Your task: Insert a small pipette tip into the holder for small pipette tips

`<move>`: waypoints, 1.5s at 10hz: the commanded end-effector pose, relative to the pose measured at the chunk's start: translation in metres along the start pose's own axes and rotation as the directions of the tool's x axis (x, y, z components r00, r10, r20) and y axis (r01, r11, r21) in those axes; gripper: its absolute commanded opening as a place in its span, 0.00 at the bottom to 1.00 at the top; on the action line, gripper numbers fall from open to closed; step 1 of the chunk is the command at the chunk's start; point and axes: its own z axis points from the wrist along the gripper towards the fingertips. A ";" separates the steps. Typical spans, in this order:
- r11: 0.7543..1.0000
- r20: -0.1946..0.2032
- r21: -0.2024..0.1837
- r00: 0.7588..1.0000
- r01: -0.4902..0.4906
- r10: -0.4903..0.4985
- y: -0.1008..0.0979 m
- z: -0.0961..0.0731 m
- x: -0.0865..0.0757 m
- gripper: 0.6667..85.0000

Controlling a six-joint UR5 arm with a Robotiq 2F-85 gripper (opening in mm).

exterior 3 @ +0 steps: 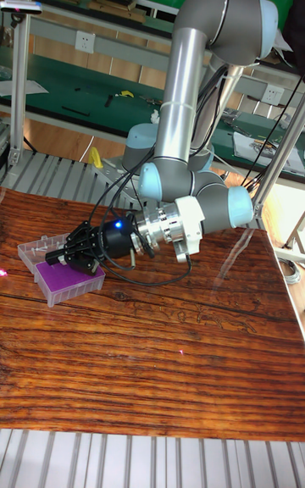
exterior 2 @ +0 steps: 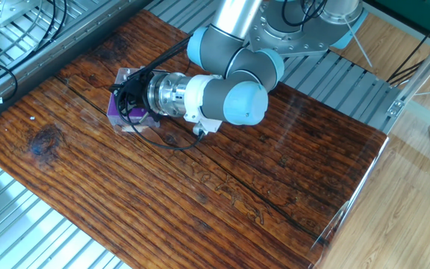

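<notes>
Tall fixed view: claw [exterior 3: 69,252] hovers over the purple-topped holder [exterior 3: 63,279] near the worktop [exterior 3: 169,352] far edge (finger state indiscernible).

one arm [exterior 3: 182,115], one tool [exterior 3: 74,252], one holder for small pipette tips [exterior 3: 63,274] with a purple top, one wooden desk [exterior 3: 169,352].

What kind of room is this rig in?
Likely a lab or electronics workshop: green-topped workbenches with wall sockets behind the arm, metal framing, and a wooden table holding the purple pipette tip holder.
</notes>
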 end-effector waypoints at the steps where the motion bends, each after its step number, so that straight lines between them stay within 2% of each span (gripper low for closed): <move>1: 1.000 0.006 -0.009 1.000 -0.006 0.006 0.002 0.001 -0.001 0.00; 8: 1.000 0.000 -0.009 1.000 -0.009 0.009 0.001 0.003 0.000 0.00; 10: 1.000 -0.016 -0.007 1.000 -0.012 0.012 0.000 0.004 0.003 0.00; 15: 1.000 -0.011 0.006 1.000 -0.017 0.017 -0.011 0.013 0.003 0.00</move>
